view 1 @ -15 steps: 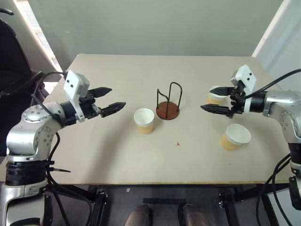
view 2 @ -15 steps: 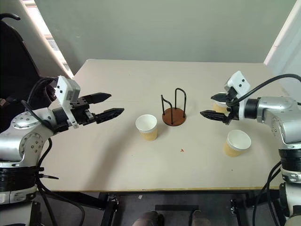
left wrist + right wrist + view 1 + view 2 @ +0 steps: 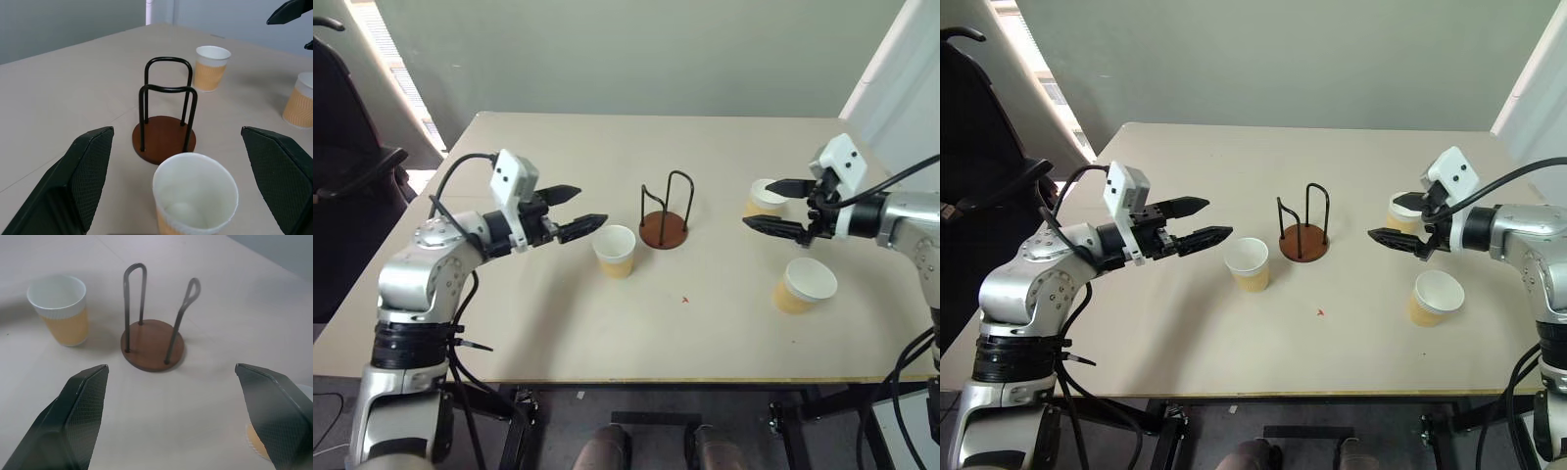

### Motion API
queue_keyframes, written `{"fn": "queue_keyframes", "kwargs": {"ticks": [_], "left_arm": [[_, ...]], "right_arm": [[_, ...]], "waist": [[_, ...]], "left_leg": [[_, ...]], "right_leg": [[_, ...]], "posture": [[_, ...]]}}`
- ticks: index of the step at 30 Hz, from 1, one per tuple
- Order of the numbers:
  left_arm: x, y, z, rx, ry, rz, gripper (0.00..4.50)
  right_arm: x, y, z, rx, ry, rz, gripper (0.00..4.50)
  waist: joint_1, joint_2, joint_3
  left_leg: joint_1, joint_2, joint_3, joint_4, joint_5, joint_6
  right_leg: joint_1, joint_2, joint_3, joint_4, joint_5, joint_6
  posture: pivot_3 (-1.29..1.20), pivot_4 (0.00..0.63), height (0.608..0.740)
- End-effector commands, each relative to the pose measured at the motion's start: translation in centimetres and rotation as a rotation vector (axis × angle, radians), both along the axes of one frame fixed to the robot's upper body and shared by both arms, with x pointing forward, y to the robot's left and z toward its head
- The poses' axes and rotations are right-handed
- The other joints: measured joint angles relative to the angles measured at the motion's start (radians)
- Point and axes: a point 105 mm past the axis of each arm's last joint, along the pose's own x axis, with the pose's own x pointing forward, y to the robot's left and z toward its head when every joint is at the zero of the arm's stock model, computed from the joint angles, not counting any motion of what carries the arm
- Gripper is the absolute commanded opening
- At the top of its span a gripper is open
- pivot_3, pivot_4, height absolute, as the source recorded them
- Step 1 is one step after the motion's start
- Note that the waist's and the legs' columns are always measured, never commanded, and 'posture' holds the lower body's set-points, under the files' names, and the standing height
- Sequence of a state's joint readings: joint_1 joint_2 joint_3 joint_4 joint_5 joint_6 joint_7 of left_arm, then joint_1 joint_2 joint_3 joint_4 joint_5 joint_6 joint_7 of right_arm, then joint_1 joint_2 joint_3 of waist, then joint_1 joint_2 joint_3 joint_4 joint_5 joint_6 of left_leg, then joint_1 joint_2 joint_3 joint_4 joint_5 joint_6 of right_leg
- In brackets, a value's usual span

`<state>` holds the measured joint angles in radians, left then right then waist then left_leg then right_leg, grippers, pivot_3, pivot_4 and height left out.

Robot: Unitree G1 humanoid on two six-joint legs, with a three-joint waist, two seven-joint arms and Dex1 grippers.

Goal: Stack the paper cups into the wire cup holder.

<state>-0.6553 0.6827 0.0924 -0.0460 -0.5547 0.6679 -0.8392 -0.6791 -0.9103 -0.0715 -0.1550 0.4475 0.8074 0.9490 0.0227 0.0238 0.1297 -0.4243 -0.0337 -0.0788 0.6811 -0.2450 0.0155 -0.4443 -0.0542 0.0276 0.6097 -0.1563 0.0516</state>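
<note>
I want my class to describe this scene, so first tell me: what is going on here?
A two-armed robot stands at a table with three paper cups and an empty wire cup holder in the middle. Its left gripper is open and reaches toward the nearest cup, which stands upright just beside the holder. Its right gripper is open too, hanging near the far cup; a third cup stands nearer the table's front edge. Neither gripper holds anything, and no cup is in the holder yet.

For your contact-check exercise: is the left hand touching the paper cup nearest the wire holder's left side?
Apart. In the left wrist view the cup stands between the open fingers of the left hand, with bare table on both sides.
</note>
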Motion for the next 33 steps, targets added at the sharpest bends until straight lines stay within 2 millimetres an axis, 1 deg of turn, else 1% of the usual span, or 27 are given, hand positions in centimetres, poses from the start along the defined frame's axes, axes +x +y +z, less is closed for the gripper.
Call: {"fn": "queue_keyframes", "kwargs": {"ticks": [1, 4, 7, 10, 18, 27, 33], "left_arm": [[-0.1, -1.7, 1.3, 0.031, -0.041, -0.014, 4.5], [0.3, -2.8, 1.2, 0.061, -0.026, -0.012, 4.5], [0.8, -3.6, 0.8, 0.087, -0.006, 0.004, 4.5], [1.4, -3.9, 0.5, 0.117, -0.012, 0.021, 4.5], [2.6, -4.7, -0.8, 0.131, 0.034, 0.049, 4.5], [3.9, -6.0, -1.4, 0.134, 0.051, 0.029, 4.5], [4.5, -7.6, -1.6, 0.122, 0.074, -0.008, 4.5]], "right_arm": [[-0.6, -0.4, 1.6, 0.008, -0.074, -0.023, 4.3], [-0.8, -0.3, 2.0, 0.019, -0.076, -0.018, 4.3], [-0.8, -0.4, 1.9, 0.01, -0.075, -0.023, 4.3], [-1.0, -0.2, 1.9, 0.008, -0.074, -0.017, 4.3], [-1.2, -0.6, 2.1, -0.014, -0.078, -0.029, 4.3], [-1.4, -0.9, 1.8, -0.028, -0.079, -0.043, 4.3], [-1.5, -1.1, 1.7, -0.03, -0.08, -0.048, 4.3]], "waist": [[0.0, 0.0, 0.0], [-0.001, 0.0, 0.0], [-0.001, 0.0, 0.0], [-0.001, 0.0, 0.0], [0.001, 0.0, 0.0], [0.002, 0.0, 0.0], [0.003, -0.001, 0.001]], "left_leg": [[0.0, 0.0, 0.0, 0.0, 0.0, 0.0], [0.0, 0.0, 0.0, 0.0, 0.0, 0.0], [0.0, 0.0, 0.0, 0.0, 0.0, 0.0], [0.0, 0.0, 0.0, 0.0, 0.001, 0.0], [0.0, 0.0, 0.0, 0.0, 0.001, 0.0], [0.0, 0.0, 0.0, 0.0, 0.001, 0.001], [0.0, 0.0, 0.001, 0.0, 0.001, 0.001]], "right_leg": [[0.0, 0.0, 0.0, 0.0, 0.001, 0.002], [0.0, 0.0, 0.0, 0.0, 0.002, 0.004], [0.0, 0.0, 0.0, 0.0, 0.002, 0.004], [0.0, 0.0, 0.0, 0.0, 0.003, 0.005], [0.0, 0.0, 0.0, 0.0, 0.003, 0.005], [0.0, 0.0, 0.0, 0.0, 0.004, 0.006], [0.001, 0.0, 0.0, -0.001, 0.004, 0.007]], "posture": [[0.0, 0.15, 0.74], [0.0, 0.15, 0.74], [0.0, 0.15, 0.74], [0.0, 0.15, 0.74], [0.0, 0.15, 0.74], [0.0, 0.15, 0.74], [0.0, 0.15, 0.74]]}}
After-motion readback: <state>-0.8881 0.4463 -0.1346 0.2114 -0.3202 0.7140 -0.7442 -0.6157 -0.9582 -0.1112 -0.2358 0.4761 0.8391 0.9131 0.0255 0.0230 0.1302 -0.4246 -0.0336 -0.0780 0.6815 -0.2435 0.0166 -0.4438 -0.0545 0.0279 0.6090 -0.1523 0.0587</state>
